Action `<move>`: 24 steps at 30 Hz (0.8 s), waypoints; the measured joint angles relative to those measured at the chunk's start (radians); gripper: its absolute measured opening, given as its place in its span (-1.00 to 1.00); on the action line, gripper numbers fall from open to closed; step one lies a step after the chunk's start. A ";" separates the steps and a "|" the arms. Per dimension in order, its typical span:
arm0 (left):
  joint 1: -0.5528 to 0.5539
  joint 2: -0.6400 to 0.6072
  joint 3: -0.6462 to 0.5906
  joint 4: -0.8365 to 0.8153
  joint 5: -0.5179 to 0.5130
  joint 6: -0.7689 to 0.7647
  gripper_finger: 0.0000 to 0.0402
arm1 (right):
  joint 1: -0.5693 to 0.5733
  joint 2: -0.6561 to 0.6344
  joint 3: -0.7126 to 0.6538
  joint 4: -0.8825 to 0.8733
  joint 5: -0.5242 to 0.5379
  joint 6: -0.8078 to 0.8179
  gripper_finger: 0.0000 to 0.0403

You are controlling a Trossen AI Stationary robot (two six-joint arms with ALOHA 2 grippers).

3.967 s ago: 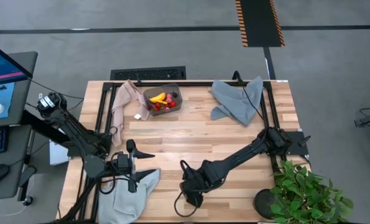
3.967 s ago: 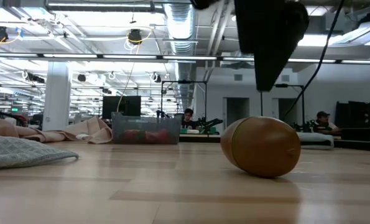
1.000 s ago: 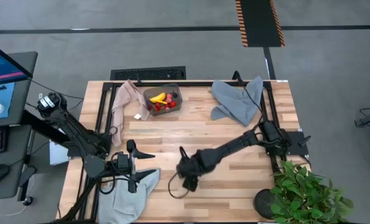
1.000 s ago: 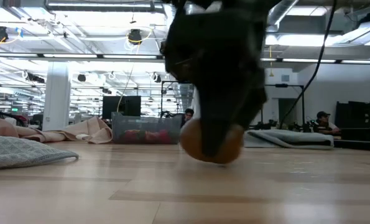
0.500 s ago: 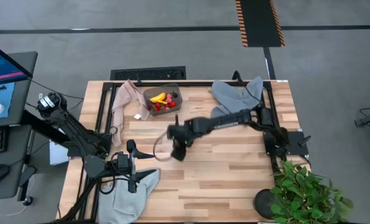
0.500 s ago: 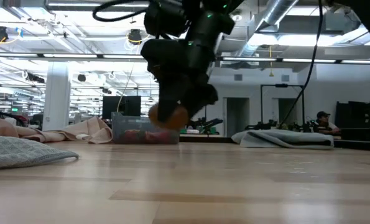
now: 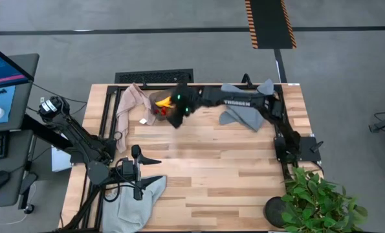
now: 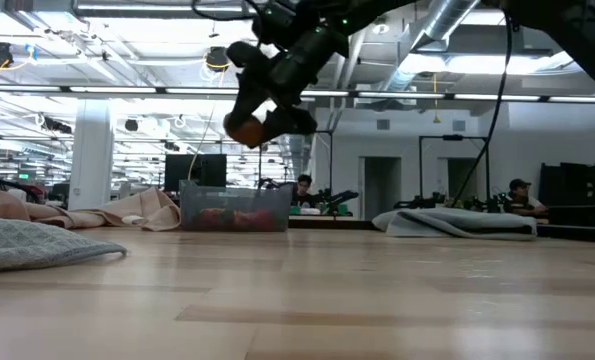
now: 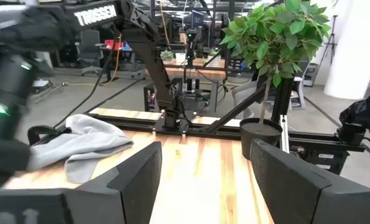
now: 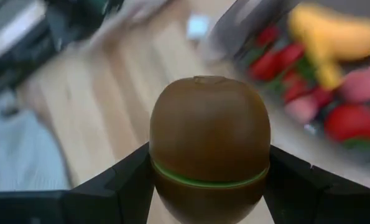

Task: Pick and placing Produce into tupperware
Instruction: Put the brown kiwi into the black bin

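My right gripper (image 7: 175, 118) is shut on the brown kiwi (image 10: 209, 144) and hangs in the air at the near side of the tupperware (image 7: 171, 103), a translucent grey tub at the table's far left. The tub holds a yellow banana (image 10: 334, 37) and red strawberries (image 10: 352, 121). In the low view the kiwi (image 8: 244, 128) is well above the tub (image 8: 234, 209). A tiny white piece (image 7: 142, 120) lies on the table left of the tub. My left gripper (image 9: 200, 186) is open and empty at the table's near left. My right gripper pinches the kiwi's two opposite sides (image 10: 163, 168) between its two fingers, across its middle. The kiwi is lifted clear of the table, one end pointing away from the wrist.
A beige-pink cloth (image 7: 129, 105) lies left of the tub. A grey-blue cloth (image 7: 249, 107) lies at the far right, another (image 7: 139, 200) under my left arm at the near left. A green potted plant (image 7: 315, 197) stands at the near right corner.
My right gripper has carried the kiwi from the table's near middle up and toward the far left, to the near side of the tub. The fingers have shut on the kiwi, which has risen well clear of the table.
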 joint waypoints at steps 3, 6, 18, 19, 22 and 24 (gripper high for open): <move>0.000 0.000 0.000 0.000 0.000 0.000 0.17 | -0.056 0.000 0.033 0.011 0.000 0.006 0.34; 0.000 0.000 0.000 0.000 -0.001 0.000 0.17 | -0.109 -0.001 0.036 0.046 -0.032 0.034 0.34; 0.000 0.000 0.000 0.000 -0.027 0.000 0.17 | -0.218 0.058 0.035 0.164 -0.104 0.106 0.34; 0.000 0.000 0.000 0.000 -0.027 0.000 0.17 | -0.218 0.070 0.035 0.159 -0.107 0.106 0.34; 0.000 0.000 0.000 0.000 -0.027 0.000 0.17 | -0.223 0.095 0.033 0.169 -0.109 0.106 0.34; 0.000 0.000 0.000 0.000 -0.027 0.000 0.17 | -0.229 0.102 0.034 0.169 -0.121 0.114 0.34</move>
